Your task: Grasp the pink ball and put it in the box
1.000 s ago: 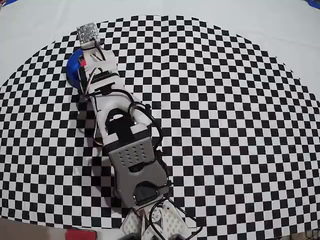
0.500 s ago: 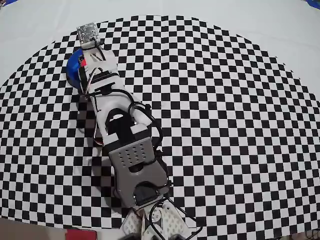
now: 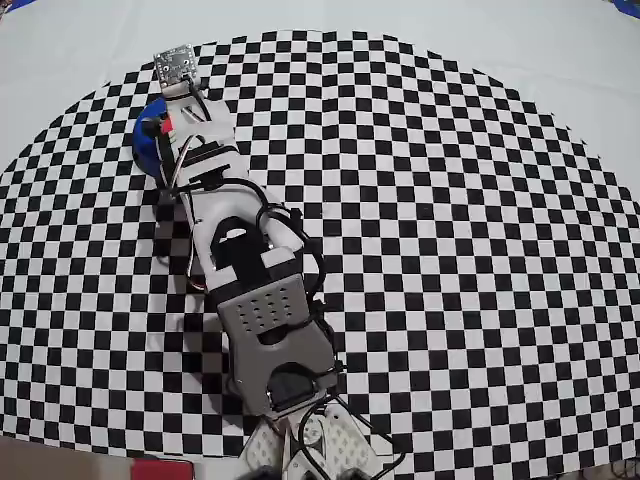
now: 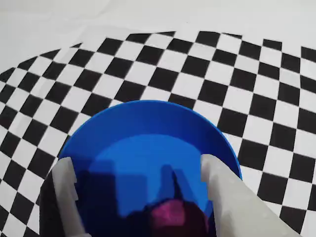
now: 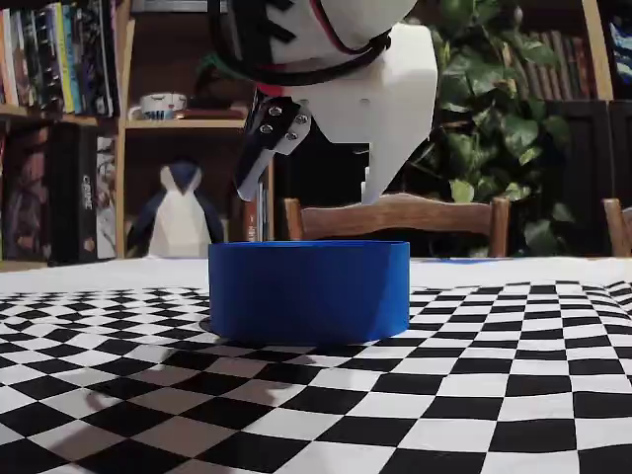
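The checkered surface (image 5: 513, 395) spreads out under everything, a black-and-white pattern on a white cloth. In the overhead view the arm (image 3: 255, 300) runs from the bottom edge up toward the upper left, ending over the blue box (image 3: 145, 135), most of which it hides; only a blue sliver shows on the arm's left side.

In the fixed view, the box (image 5: 309, 291) stands on the surface as a low round tub, directly below the tool (image 5: 311, 197). The tool's fingertips hang just above the rim, clear of the wall, with a gap between the two fingers.

The wrist view looks down between the fingers (image 4: 224, 197) into the box (image 4: 148, 133), whose round blue floor fills the space below the tool (image 4: 138, 173). The fingers stand well apart, one at each side of the tub's inside, and grip nothing: the tool is released. The pink ball (image 4: 170, 215) lies inside the box at the bottom edge of this view, between the two fingers but touching neither as far as can be seen, partly in shadow. In the fixed view the wall hides it.
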You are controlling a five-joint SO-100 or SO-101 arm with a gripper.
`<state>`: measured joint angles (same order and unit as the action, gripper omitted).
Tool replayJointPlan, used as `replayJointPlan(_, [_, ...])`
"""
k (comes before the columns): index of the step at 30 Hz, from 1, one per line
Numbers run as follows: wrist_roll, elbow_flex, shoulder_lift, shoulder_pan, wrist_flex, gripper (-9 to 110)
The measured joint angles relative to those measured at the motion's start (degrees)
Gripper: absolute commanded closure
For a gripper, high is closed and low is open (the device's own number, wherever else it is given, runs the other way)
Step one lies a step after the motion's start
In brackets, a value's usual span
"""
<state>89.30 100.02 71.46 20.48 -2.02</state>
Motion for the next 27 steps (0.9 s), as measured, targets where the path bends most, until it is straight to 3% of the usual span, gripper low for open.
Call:
replayJointPlan(11, [-17.49, 2.99, 10.81, -3.52, 0.0, 73])
replayJointPlan(27, [-54.14, 36.12, 45.53, -26.46, 0.0, 76])
